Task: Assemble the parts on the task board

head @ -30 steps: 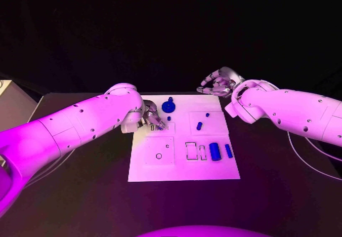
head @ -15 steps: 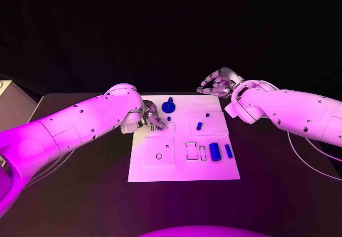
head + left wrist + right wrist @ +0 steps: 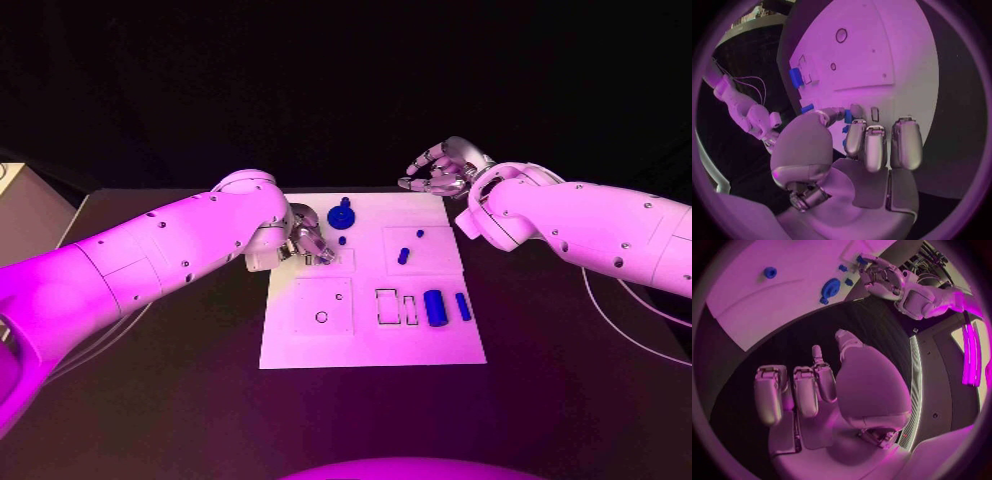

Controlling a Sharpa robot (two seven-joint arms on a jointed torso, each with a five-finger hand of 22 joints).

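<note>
Task board: white. Parts: blue. Round part: blue. Table: black. Arms: white. Left hand and right hand: silver.

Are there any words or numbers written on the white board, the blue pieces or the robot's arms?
None: no view shows a readable word, number or brand.
The task board bears only outlined rectangles and small circles, no letters.
The blue parts are plain.
The left hand and the right hand carry no label; the arms show only small dark dots.
</note>
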